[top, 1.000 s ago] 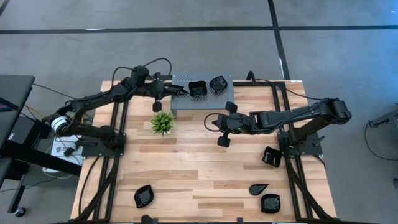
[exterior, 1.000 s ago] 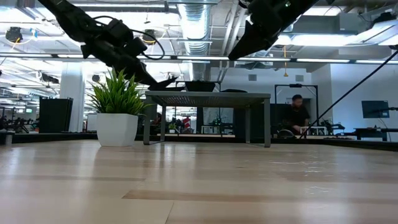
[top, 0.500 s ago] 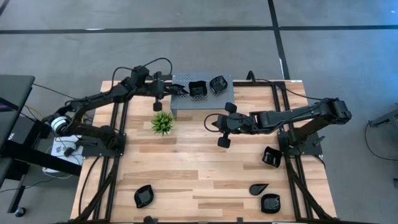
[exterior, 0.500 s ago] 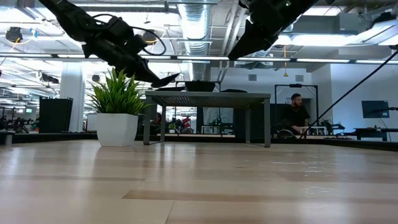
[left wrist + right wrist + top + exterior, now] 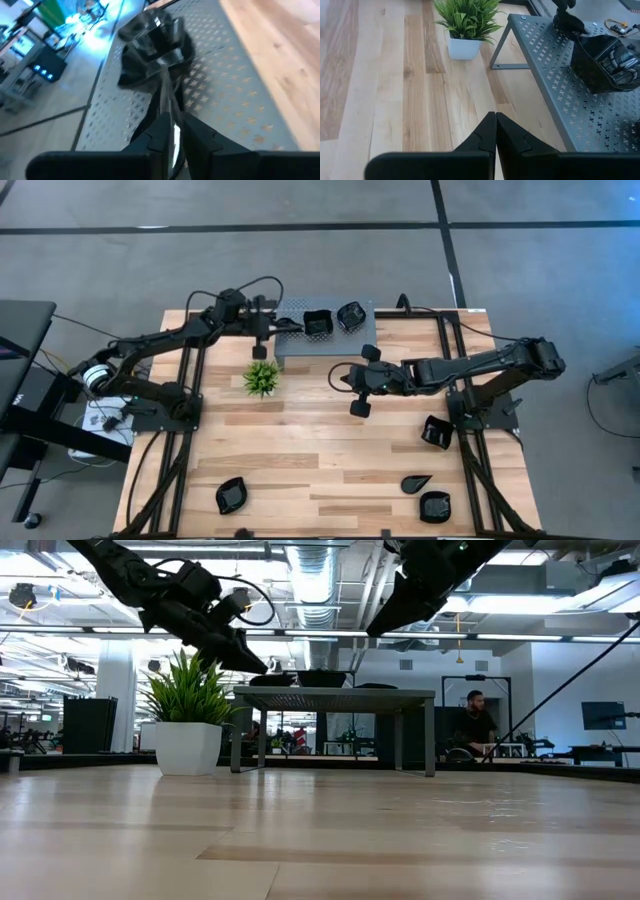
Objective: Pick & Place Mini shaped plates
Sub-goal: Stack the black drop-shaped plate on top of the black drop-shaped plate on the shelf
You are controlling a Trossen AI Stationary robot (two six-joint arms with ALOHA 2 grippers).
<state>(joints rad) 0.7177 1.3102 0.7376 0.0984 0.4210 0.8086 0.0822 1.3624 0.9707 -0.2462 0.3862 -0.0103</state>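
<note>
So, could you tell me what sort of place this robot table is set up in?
Probably an open-plan lab or industrial workspace: the low view shows exposed ceiling ducts and strip lights, a person working at a far bench, and the wooden table stands on a bare concrete floor.

A grey perforated metal stand (image 5: 325, 340) sits at the wooden table's (image 5: 300, 450) far edge, holding glossy black mini plates (image 5: 318, 324). A small green plant (image 5: 262, 376) stands just left of it. More plates (image 5: 435, 506) lie near the front corners.
</note>
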